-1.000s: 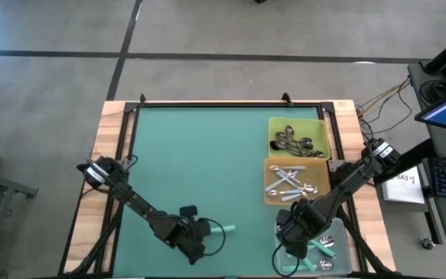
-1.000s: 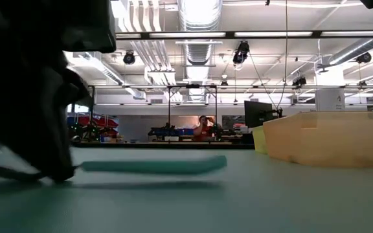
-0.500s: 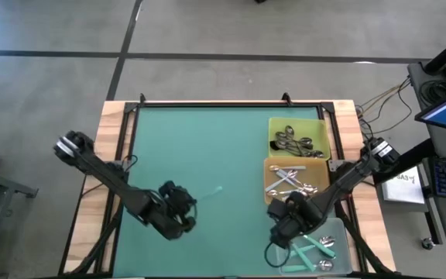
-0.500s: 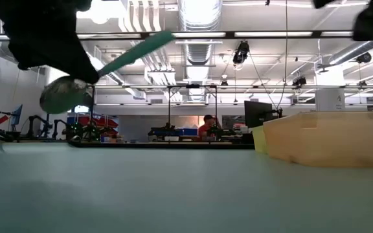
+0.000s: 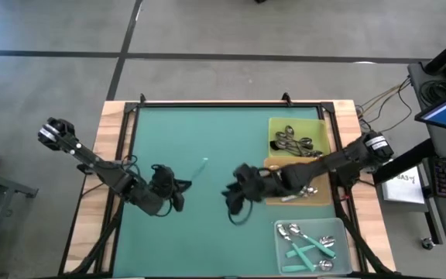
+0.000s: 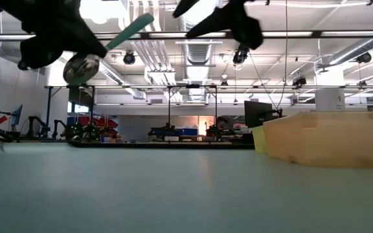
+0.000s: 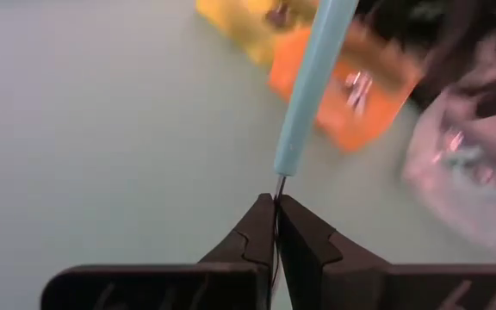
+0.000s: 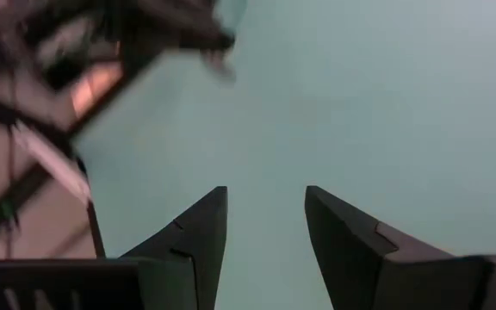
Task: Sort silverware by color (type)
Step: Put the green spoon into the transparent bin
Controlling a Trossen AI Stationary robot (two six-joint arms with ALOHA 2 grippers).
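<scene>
Teal-handled spoon [image 7: 313,77]; yellow tray [image 5: 297,136], orange tray [image 5: 273,192], green table [image 5: 200,132]

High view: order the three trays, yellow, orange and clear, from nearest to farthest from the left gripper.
From the left gripper, shut on a teal-handled spoon:
1. Orange tray, middle of the right-hand column.
2. Yellow tray, back right.
3. Clear tray, front right.
Yellow and clear are nearly tied.

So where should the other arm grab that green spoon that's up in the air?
On the bare teal handle, coming from the trays' side. The left gripper is shut on the spoon's thin neck near the bowl, and the handle sticks out free toward the open right gripper.
</scene>
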